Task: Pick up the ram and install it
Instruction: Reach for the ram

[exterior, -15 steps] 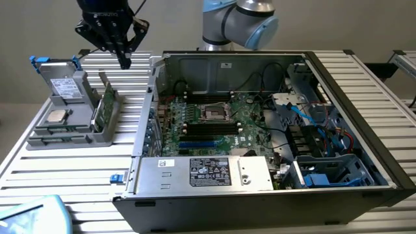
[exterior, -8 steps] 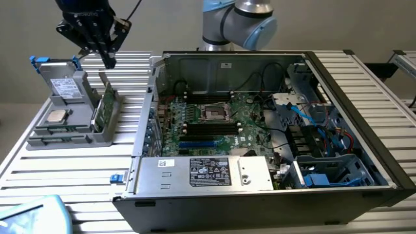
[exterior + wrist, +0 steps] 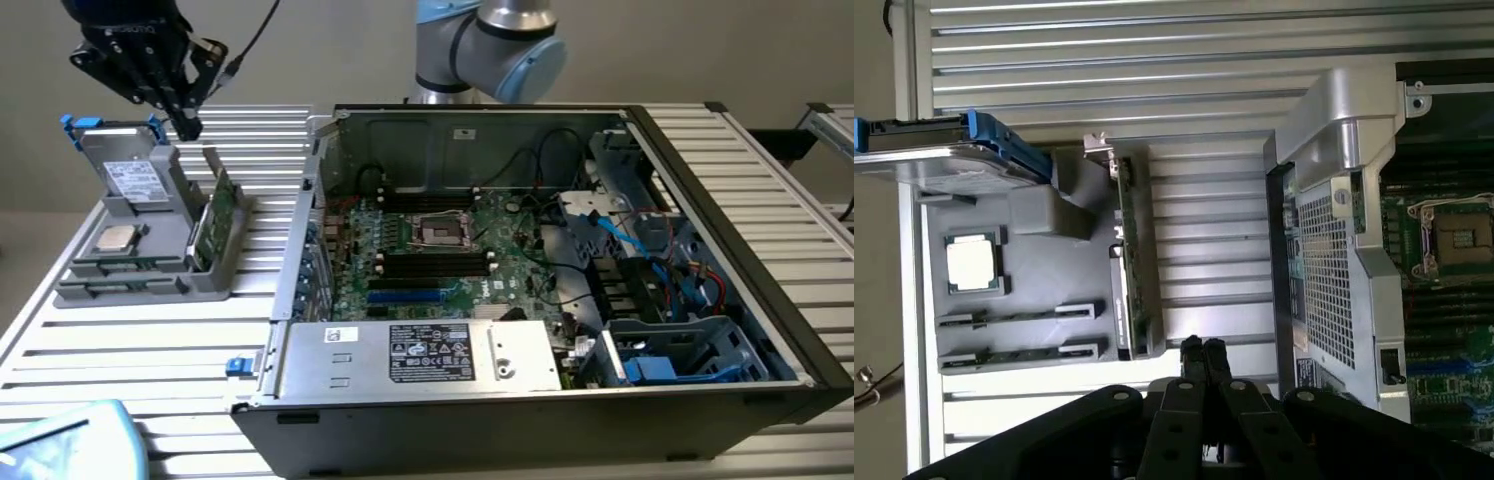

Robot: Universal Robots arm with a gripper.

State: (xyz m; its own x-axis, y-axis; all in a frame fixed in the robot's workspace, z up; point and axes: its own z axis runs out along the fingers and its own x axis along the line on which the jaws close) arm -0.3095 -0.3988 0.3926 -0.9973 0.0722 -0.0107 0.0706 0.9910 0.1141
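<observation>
Exterior view first: the gripper (image 3: 191,128) hangs high near the holder's (image 3: 214,278) front corner, on the side facing the case. Jaws pinched together, nothing between them. The ram (image 3: 120,289) sits in the holder, on edge in the front slot, on the far side of the CPU (image 3: 118,238) from the drive. From here it's just a thin dark-green sliver between two clips. The taller green card (image 3: 214,215) stands along the holder's side that faces the case (image 3: 441,135). Inside the case, the black memory slots (image 3: 434,262) lie on the board, and I see no green stick standing in them. So on my read the job is barely started: no grasp yet, no lift, no install.

Over to the wrist view: fingertips closed tight against each other, empty, gripper (image 3: 1202,350) poised off the holder's (image 3: 1034,230) edge nearest the ram slots. The ram (image 3: 1019,353) reads long, narrow and very thin, greenish-dark, seen edge-on, so chips and label can't be made out. The CPU (image 3: 974,265) lies flat mid-holder, and the card (image 3: 1129,260) stands between the holder and the case (image 3: 1334,200).
</observation>
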